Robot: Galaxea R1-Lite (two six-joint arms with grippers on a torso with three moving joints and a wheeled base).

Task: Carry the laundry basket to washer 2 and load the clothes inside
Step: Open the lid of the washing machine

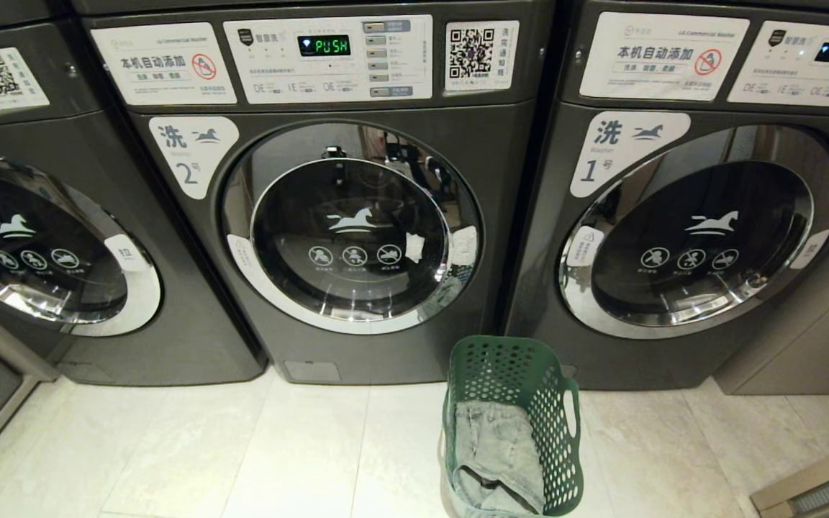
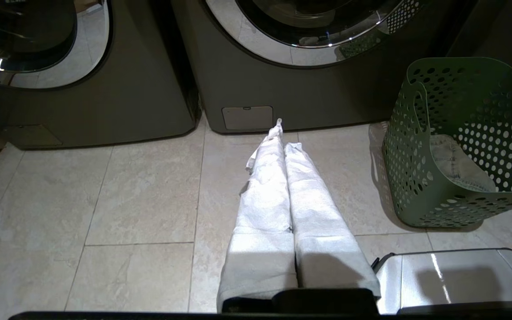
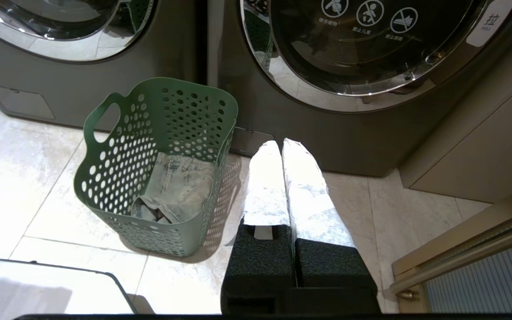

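So the green laundry basket [image 1: 512, 424] sits on the tiled floor [image 1: 242, 453] at the bottom centre-right of the head view, just in front of the gap between washer 2 [image 1: 328, 216] and washer 1 [image 1: 702, 216]. The folded denim clothes [image 1: 497, 453] are lying inside it. Washer 2's round door is closed (display reads PUSH). Both arms hang low over the floor: left hand [image 2: 282, 133] pressed together and empty, right hand [image 3: 280, 144] the same, with the basket between them.
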